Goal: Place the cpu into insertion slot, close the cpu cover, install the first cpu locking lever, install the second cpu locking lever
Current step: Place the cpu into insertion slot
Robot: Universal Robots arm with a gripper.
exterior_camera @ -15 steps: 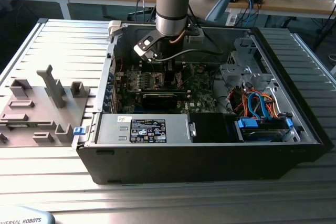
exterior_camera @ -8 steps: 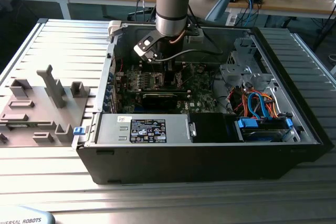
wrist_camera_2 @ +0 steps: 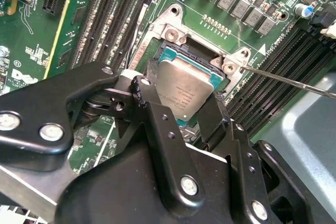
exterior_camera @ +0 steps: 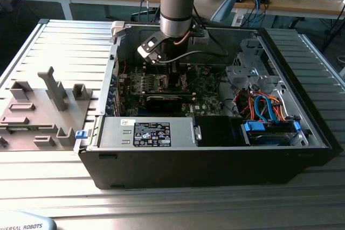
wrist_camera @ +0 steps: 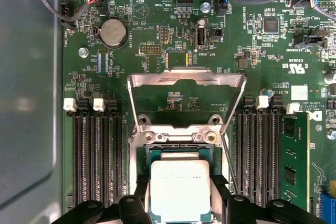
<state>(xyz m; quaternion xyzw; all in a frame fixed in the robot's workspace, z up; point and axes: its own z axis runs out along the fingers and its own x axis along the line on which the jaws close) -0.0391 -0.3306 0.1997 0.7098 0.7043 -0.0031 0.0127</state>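
Gripper clamped on the cpu over the insertion slot; cpu cover stands swung open

— The arm?
— Pale blue joint cap over a silver-grey cylinder; a black cable loops at the wrist.
— And the gripper?
— Matte black linkages; round silver screws at the pivots.

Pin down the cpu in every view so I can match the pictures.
Exterior view: the gripper hangs over the green board mid-case.
Second wrist view: the cpu lies between the gripper's black fingers.
First wrist view: the cpu lies near the swung-open cpu cover.
Shared landmark: the insertion slot's silver rim.
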